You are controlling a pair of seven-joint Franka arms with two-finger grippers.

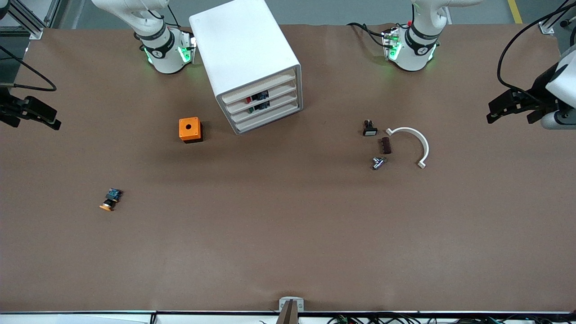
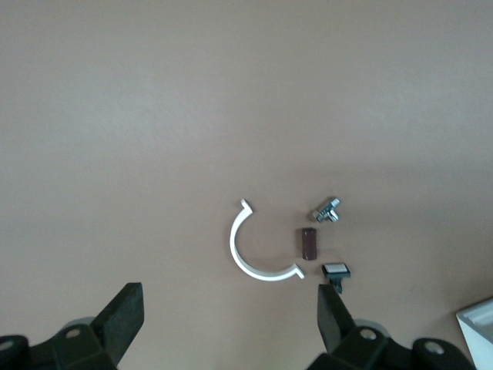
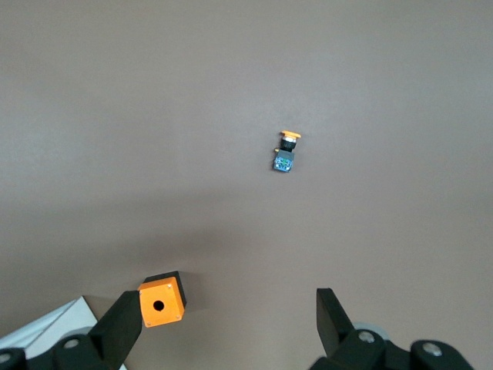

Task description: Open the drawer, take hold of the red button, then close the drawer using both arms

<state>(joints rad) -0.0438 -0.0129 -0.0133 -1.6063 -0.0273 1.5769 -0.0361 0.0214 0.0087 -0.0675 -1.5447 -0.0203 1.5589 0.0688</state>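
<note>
Nearest the camera lies the orange-capped button [image 1: 110, 199], not the target. The red button [image 1: 249, 100] sits in the shut second drawer [image 1: 261, 96] of the cabinet [image 1: 245, 54]: light, hard, probably slippery, best pinched across its black body. Left gripper [image 1: 510, 108] and right gripper [image 1: 31, 114] hang spread wide and empty at the table's ends.

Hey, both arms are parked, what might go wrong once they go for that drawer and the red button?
The four stacked drawers look alike, so the wrong one may get pulled instead of the drawer.
The button sits in a shallow slot, tight for open fingers.
The cabinet stands loose and angled; pulling could drag it.
</note>
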